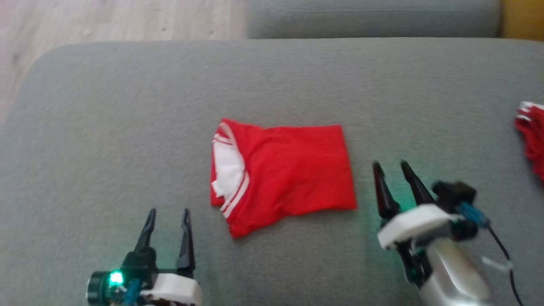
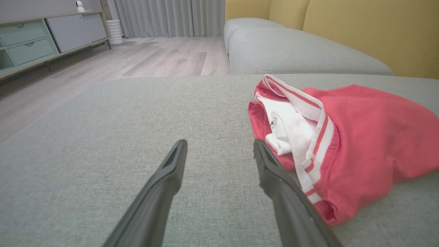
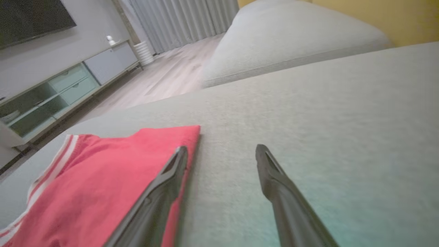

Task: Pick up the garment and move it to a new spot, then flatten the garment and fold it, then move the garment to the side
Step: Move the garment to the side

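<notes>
The folded jersey (image 1: 282, 170) lies in the middle of the cushion (image 1: 127, 106), its striped trim at the 9 o'clock end. The left tool (image 1: 169, 211) sits at its 7 o'clock and the right tool (image 1: 390, 165) just beside its 3 o'clock edge, both spread and empty. The jersey is probably light, limp and slippery, so pinch all layers at both short ends or the fold spills.

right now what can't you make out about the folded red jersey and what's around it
- Folded red mesh jersey with white striped trim: its under layers, head view, covered by the top layer.
- Small dark mark on the white tag: left wrist view, too small to read.
- Red and white cloth: head view, cut off by the right edge.
- Right gripper: whether a finger touches the jersey, right wrist view, finger covers the hem.
</notes>
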